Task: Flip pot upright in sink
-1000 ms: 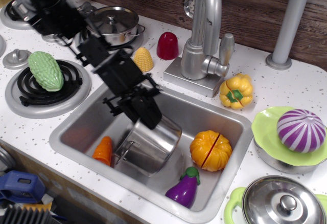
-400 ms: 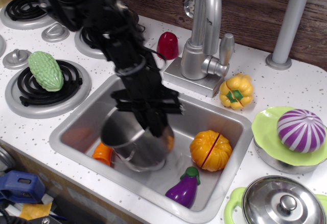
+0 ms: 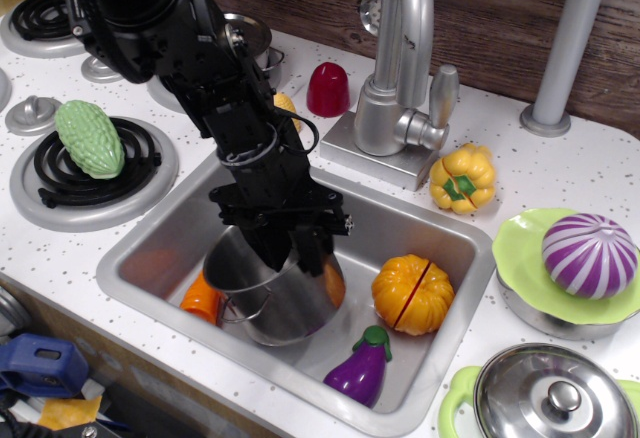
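The shiny steel pot point(image 3: 278, 310) stands in the sink point(image 3: 405, 226) at the front left, opening up, leaning slightly. A wire loop handle shows on its front left side. My black gripper point(image 3: 289, 250) reaches down from the upper left. Its fingers are closed over the pot's far rim, one inside the pot and one outside. The arm hides the back of the pot's opening.
In the sink are an orange carrot point(image 3: 198, 298) left of the pot, a toy pumpkin point(image 3: 412, 293) and a purple eggplant point(image 3: 360, 366). The faucet point(image 3: 395, 78) stands behind. A green gourd point(image 3: 88, 138) lies on the burner, and a lidded green-handled pot point(image 3: 555, 398) is front right.
The pot was lying tilted on its side with the gripper on its rim. It has been turned so its opening faces up, and the arm has swung over the sink.
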`<state>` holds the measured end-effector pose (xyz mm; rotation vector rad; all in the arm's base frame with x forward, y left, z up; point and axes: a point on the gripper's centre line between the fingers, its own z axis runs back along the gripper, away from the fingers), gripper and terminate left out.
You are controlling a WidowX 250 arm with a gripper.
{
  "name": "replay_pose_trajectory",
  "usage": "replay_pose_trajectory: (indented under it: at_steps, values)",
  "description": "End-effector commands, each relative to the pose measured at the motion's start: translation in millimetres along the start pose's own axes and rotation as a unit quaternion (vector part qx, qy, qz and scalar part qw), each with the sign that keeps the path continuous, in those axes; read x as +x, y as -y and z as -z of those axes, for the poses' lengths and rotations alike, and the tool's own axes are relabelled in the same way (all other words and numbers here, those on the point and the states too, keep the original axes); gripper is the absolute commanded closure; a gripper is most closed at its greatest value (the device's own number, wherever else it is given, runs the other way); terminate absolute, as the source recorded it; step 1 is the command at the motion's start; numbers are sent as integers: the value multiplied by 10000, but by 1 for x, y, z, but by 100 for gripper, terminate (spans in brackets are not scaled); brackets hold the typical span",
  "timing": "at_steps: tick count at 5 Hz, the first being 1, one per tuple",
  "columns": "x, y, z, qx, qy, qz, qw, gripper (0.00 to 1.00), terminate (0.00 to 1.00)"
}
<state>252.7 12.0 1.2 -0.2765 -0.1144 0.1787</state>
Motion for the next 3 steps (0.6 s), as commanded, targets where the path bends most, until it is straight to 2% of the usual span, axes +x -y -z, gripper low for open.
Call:
replay_pose_trajectory:
  at_steps: [1, 2, 3]
  values:
    - [8, 1, -13, 7, 255, 93, 9996, 0, 0]
    - [8, 1, -13, 7, 255, 93, 9996, 0, 0]
    - [8, 1, -13, 7, 255, 93, 9996, 0, 100]
